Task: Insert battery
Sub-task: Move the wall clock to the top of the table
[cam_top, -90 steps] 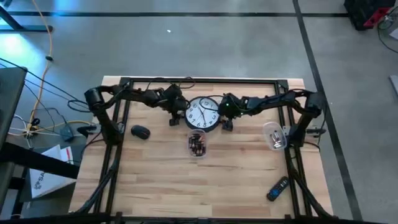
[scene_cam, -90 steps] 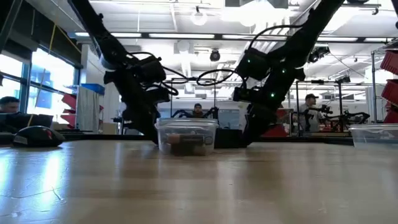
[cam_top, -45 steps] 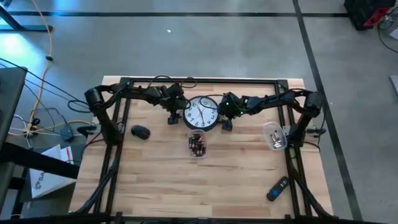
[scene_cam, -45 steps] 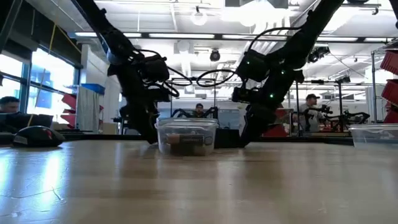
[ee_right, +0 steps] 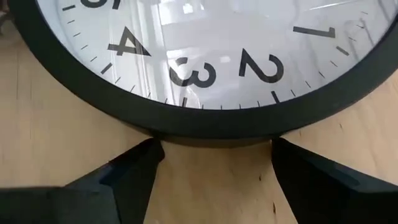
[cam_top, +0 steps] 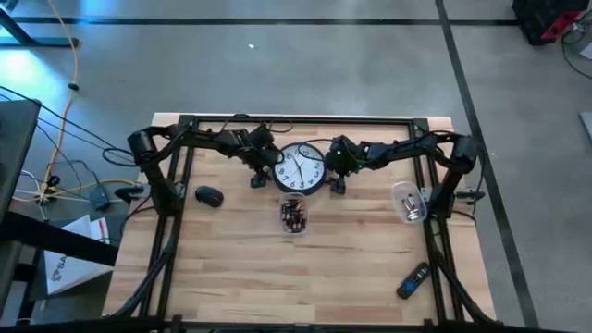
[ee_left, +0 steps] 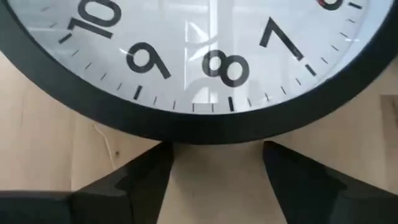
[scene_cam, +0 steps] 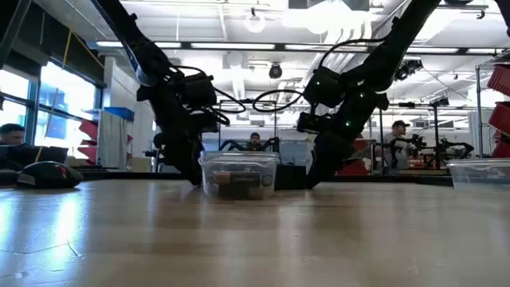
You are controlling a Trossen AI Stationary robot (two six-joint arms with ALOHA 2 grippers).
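- The clock lies face up at the back middle of the surface, between the two end effectors.
- Left end effector sits at the clock's rim by the 8 and 9, fingers spread apart with the rim just ahead of the tips.
- Right end effector sits at the opposite rim by the 2 and 3, likewise spread.
- A clear tub of batteries stands just in front of the clock.

Pale wooden slatted table, round black-rimmed white wall clock at twelve o'clock, clear plastic battery tub centre, black computer mouse at nine, second clear tub at three, dark remote control at four.
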